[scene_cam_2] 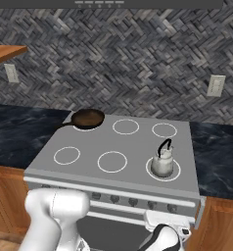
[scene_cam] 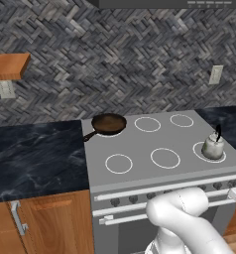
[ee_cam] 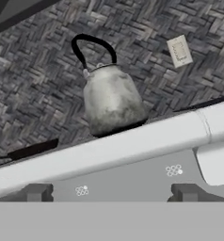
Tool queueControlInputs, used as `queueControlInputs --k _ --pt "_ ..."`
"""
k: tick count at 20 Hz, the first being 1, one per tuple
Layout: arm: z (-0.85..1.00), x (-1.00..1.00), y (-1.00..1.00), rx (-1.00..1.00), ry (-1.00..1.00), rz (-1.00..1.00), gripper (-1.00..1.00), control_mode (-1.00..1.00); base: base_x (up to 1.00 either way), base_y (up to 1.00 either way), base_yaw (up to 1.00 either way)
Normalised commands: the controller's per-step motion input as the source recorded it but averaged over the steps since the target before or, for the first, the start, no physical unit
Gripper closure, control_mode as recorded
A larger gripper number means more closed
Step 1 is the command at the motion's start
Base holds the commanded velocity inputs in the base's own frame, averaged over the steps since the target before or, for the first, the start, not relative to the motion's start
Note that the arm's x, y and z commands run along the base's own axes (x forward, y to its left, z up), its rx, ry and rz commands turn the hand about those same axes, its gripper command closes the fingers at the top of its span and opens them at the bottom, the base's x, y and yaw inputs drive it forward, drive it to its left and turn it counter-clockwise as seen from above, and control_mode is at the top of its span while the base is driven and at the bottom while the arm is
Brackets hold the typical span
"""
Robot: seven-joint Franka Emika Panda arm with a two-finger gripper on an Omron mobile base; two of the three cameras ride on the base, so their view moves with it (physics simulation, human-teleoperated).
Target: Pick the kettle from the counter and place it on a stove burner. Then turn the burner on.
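Observation:
The silvery-white kettle [scene_cam: 213, 146] [scene_cam_2: 162, 163] stands upright on the front right ring of the grey stove [scene_cam: 140, 149] [scene_cam_2: 89, 147], its black handle arched over the lid. The hand view looks up at the kettle [ee_cam: 113, 100] from below the stove's pale front edge [ee_cam: 109, 150]. My gripper [ee_cam: 112, 193] is low in front of the stove's right end, by the row of dark knobs [scene_cam_2: 133, 201]. It is open, its fingertips [ee_cam: 38, 192] far apart with nothing between them. The black marble counter [scene_cam: 35, 154] [scene_cam_2: 221, 152] flanks the stove.
A dark frying pan [scene_cam: 109, 124] [scene_cam_2: 87, 118] sits on the back left ring, handle pointing left. Wall outlets [scene_cam: 215, 74] [scene_cam_2: 216, 86] hang on the herringbone backsplash. An orange-brown cabinet with a metal handle [scene_cam: 18, 218] is under the left counter.

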Motion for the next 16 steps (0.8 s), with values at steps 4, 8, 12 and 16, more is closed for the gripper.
queueControlInputs --k 4,8,12,16 --pt "-0.32 0.01 -0.34 0.00 0.00 0.00 -1.00 -1.00 0.00 0.00 0.00" --pt "-0.19 0.00 -0.32 0.00 0.00 0.00 -1.00 -1.00 0.00 0.00 0.00" --pt "0.00 0.00 -0.03 0.00 0.00 0.00 -1.00 -1.00 0.00 0.00 0.00" --pt "-0.07 0.02 0.00 0.00 0.00 0.00 -1.00 -1.00 0.00 0.00 0.00"
